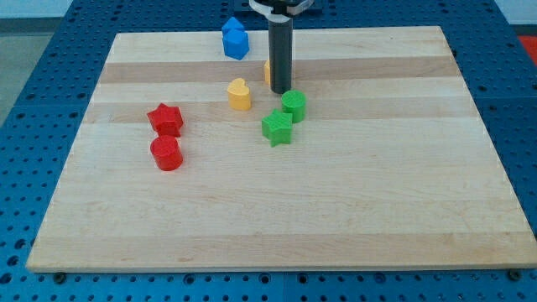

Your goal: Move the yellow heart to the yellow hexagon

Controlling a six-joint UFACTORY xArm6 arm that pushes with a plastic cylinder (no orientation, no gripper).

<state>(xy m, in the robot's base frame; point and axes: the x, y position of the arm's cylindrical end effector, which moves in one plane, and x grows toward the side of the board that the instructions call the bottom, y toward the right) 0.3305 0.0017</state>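
Note:
The yellow heart lies on the wooden board a little above centre. The yellow hexagon is mostly hidden behind my rod; only a sliver shows at the rod's left edge. My tip stands to the right of the heart, with a gap between them, and just in front of the hexagon. The tip is just above the green cylinder.
A green cylinder and a green star sit just below the tip. A blue block lies near the board's top edge. A red star and a red cylinder lie at the left. The wooden board sits on a blue perforated table.

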